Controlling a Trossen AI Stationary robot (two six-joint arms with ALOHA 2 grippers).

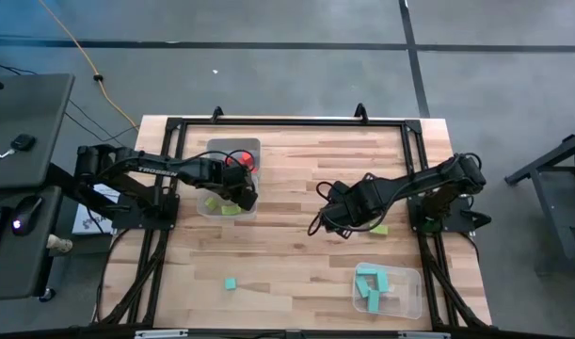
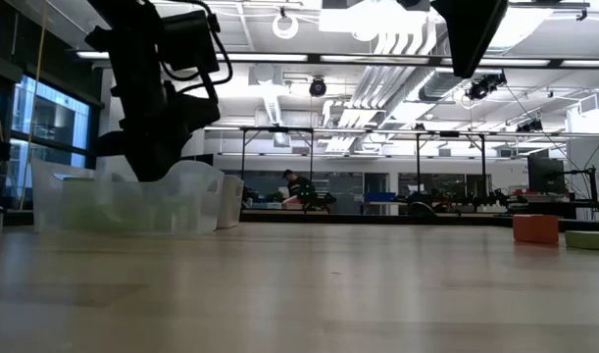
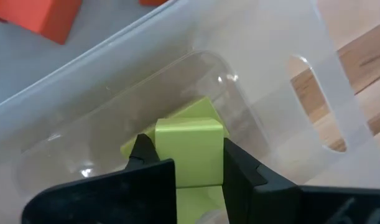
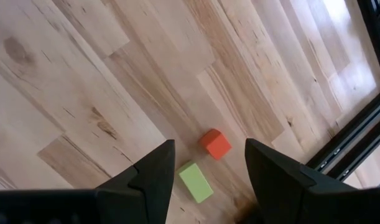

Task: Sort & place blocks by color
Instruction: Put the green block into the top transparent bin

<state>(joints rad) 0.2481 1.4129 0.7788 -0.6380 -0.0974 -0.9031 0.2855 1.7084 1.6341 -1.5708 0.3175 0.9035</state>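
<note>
The left gripper (image 3: 199, 171) pinches a green block (image 3: 188, 152) by its flat sides inside the tub (image 3: 283, 81); probably light and rigid. The right gripper (image 4: 209, 163) stands open.

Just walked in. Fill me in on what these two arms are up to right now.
The robot is sorting small blocks by colour into clear plastic tubs. The left gripper is inside the clear tub for green blocks, with a lime green block between its fingers. The right gripper hangs open over the wooden table, above a loose lime green block and a small red cube. Teal blocks already sit in another tub.
</note>
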